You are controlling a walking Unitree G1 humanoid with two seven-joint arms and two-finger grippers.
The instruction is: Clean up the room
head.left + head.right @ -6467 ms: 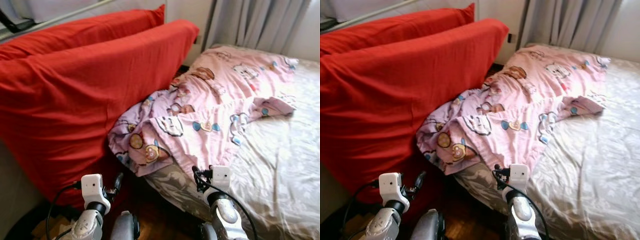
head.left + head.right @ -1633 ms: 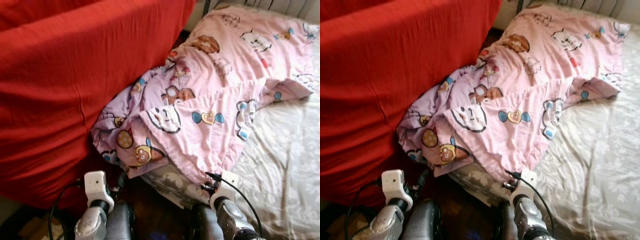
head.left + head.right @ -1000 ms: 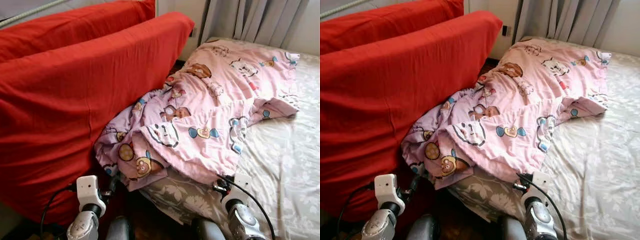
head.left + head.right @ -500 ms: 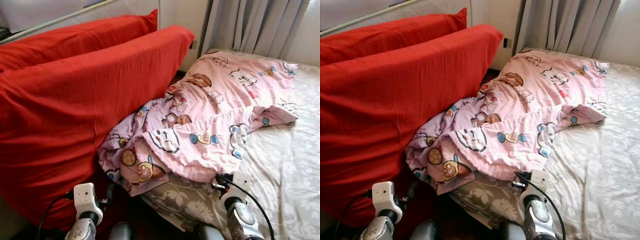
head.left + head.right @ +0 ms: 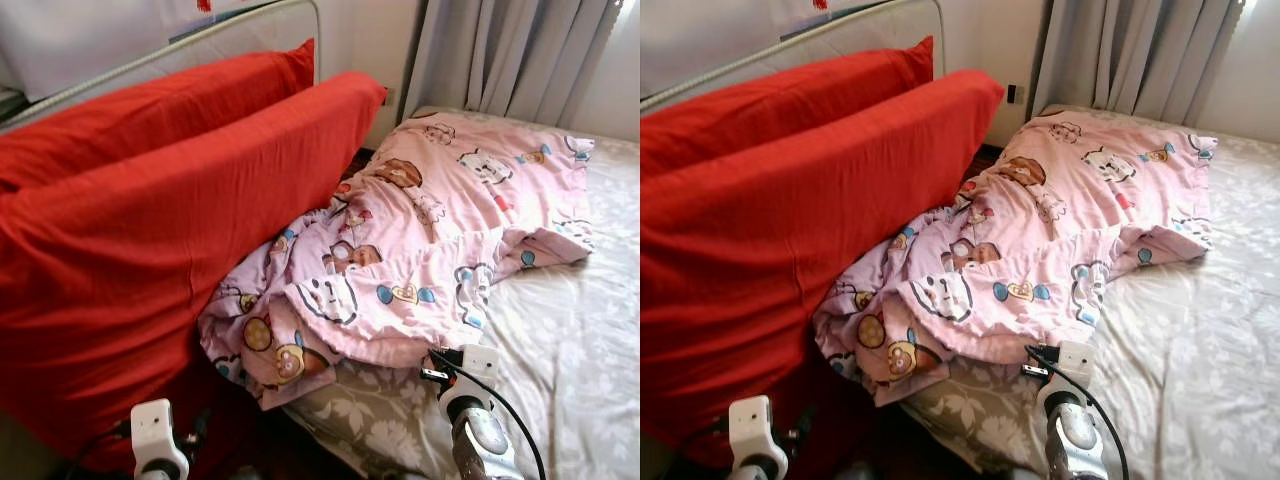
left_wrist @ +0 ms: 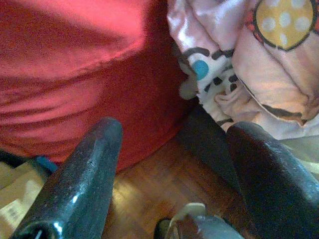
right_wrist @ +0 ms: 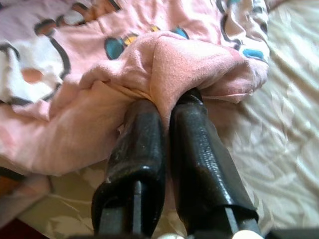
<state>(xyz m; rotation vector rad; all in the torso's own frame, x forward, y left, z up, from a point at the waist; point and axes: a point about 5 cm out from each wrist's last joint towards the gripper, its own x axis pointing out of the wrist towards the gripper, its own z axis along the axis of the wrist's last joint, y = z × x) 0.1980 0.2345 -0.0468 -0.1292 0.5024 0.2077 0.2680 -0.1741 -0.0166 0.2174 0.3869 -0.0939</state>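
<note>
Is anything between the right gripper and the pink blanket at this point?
Nothing visible. The right gripper is shut on a fold of the pink blanket at its near edge on the bed. The left gripper is open, low beside the red cushion.

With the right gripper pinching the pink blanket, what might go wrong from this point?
1. The right gripper holds only a small fold of the pink blanket; the cloth may slip out when pulled.
2. The blanket's bunched corner hangs off the bed against the red cushion, so a pull may snag or drag it.
3. The open left gripper, low over the wooden floor, gives no support.
</note>
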